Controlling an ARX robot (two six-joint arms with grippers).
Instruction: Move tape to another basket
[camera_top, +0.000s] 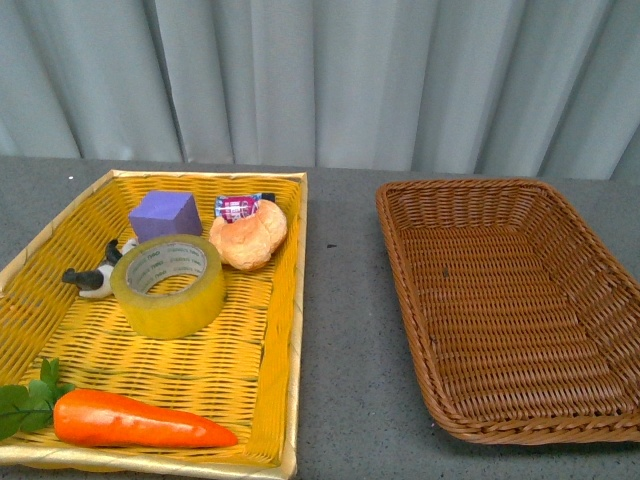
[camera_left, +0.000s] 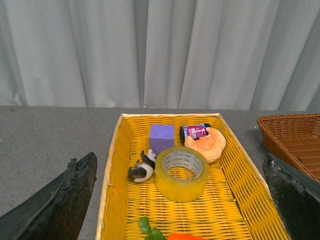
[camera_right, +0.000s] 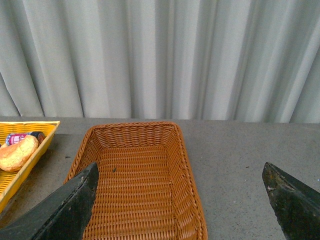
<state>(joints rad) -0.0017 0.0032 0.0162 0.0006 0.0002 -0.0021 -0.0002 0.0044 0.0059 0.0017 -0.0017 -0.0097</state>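
The tape (camera_top: 168, 284), a yellowish translucent roll with a white printed core, lies flat in the middle of the yellow woven tray (camera_top: 270, 390) on the left. In the left wrist view the tape (camera_left: 182, 173) lies ahead of my open left gripper (camera_left: 182, 200), whose dark fingers (camera_left: 60, 202) stand wide apart and hold nothing. The brown wicker basket (camera_top: 420, 300) sits on the right with nothing in it. My open right gripper (camera_right: 182, 200) is held back in front of the basket. Neither arm shows in the front view.
The tray also holds a purple block (camera_top: 165, 215), a bread roll (camera_top: 250, 238), a small printed can (camera_top: 237, 206), a black-and-white figurine (camera_top: 97, 275) touching the tape's side, and a carrot (camera_top: 135, 420). A grey tabletop (camera_top: 345, 330) separates tray and basket; a curtain hangs behind.
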